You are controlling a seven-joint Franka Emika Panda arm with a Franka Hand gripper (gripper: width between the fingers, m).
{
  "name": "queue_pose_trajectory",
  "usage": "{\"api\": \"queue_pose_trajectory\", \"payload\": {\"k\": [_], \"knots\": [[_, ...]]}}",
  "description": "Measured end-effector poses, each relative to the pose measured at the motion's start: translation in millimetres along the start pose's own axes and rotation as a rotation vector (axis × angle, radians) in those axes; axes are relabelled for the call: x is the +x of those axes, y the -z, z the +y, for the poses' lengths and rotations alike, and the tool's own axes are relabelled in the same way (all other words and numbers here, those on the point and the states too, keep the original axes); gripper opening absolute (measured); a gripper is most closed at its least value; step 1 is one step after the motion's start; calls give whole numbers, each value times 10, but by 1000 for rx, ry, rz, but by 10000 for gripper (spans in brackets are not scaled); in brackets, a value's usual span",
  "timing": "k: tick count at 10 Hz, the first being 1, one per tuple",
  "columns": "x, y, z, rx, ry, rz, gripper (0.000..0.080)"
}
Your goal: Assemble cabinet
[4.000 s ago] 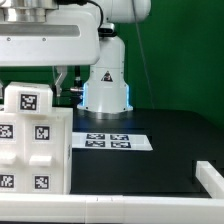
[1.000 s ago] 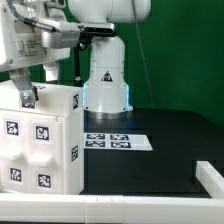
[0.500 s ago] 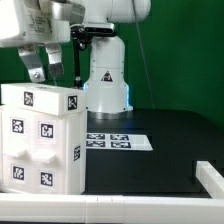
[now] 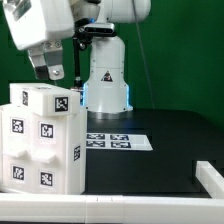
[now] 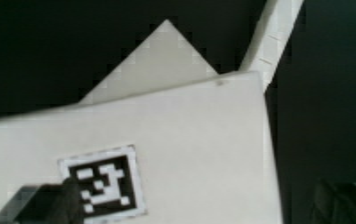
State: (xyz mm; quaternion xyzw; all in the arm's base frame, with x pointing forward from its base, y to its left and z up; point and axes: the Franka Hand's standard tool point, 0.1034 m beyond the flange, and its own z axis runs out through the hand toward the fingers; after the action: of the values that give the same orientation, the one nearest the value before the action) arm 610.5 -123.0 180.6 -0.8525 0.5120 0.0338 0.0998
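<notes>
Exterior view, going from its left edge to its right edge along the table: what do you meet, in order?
cabinet → marker board → white part at the right edge. The claw hangs above the cabinet, so it is left out.

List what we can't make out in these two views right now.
- Cabinet: exterior view's left edge cuts it off; its far faces are hidden.
- End effector: the top edge cuts off its upper part in the exterior view; the wrist view shows only one dark, blurred fingertip.
- Marker board: tags too small to read.
</notes>
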Motion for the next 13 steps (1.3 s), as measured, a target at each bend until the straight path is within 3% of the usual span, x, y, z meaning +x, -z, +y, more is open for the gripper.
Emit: {"api": "queue_pose_trajectory", "payload": {"k": [2, 7, 9, 12, 13], "knots": [[-5, -19, -62, -5, 228, -2, 649], [24, -16, -42, -13, 590, 4, 649], [99, 23, -41, -73, 901, 35, 649], [69, 0, -75, -156, 1279, 28, 649], [52, -11, -84, -163, 1338, 22, 649]]}}
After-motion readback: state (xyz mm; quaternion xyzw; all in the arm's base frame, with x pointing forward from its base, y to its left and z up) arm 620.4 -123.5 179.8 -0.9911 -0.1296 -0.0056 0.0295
